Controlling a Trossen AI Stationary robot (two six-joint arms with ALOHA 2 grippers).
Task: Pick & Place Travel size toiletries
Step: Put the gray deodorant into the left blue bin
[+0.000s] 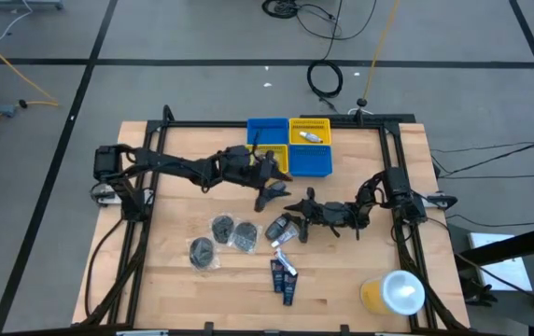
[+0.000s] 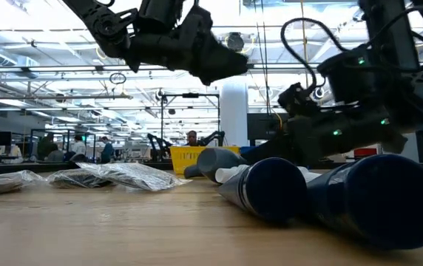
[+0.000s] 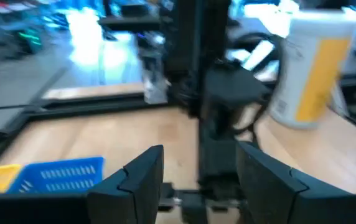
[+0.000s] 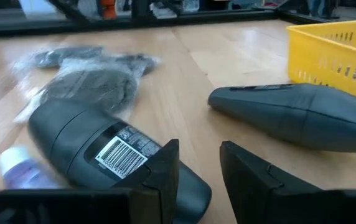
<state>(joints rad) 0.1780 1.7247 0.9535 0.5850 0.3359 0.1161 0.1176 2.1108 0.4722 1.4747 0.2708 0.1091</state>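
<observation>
Right wrist view shows my right gripper (image 4: 200, 165) low over the wooden table (image 4: 184, 93), its two fingers apart with nothing between them. Just before them lies a dark oval piece (image 4: 100, 152) with a barcode label, and a second dark oval piece (image 4: 293, 115) lies a little further, close to the yellow bin (image 4: 333, 46). The grey wrapped discs (image 4: 81, 78) lie behind, apart from both.

From the high view, my right gripper (image 1: 295, 207) is in the middle of the table, near the oval pieces (image 1: 281, 229); the dark blue tubes (image 1: 286, 275) lie nearer to the front edge, and the wrapped discs (image 1: 220, 238) to their left. A white mini tube (image 1: 310, 137) is already in the yellow bin (image 1: 310, 122). My left gripper (image 1: 272, 182) hangs beside the blue and yellow bins, and its fingers are open and empty in the left wrist view.

I judge that the step in hand is to take the labelled oval piece. To do it well, I should bring the fingers over its narrow width, not its length, go down until the pads are beside its middle, and close slowly. Its rounded, smooth body could slip out or roll, so I would grip at the widest part and lift straight up. I should also keep clear of the small clear cap (image 4: 16, 168) beside it.
</observation>
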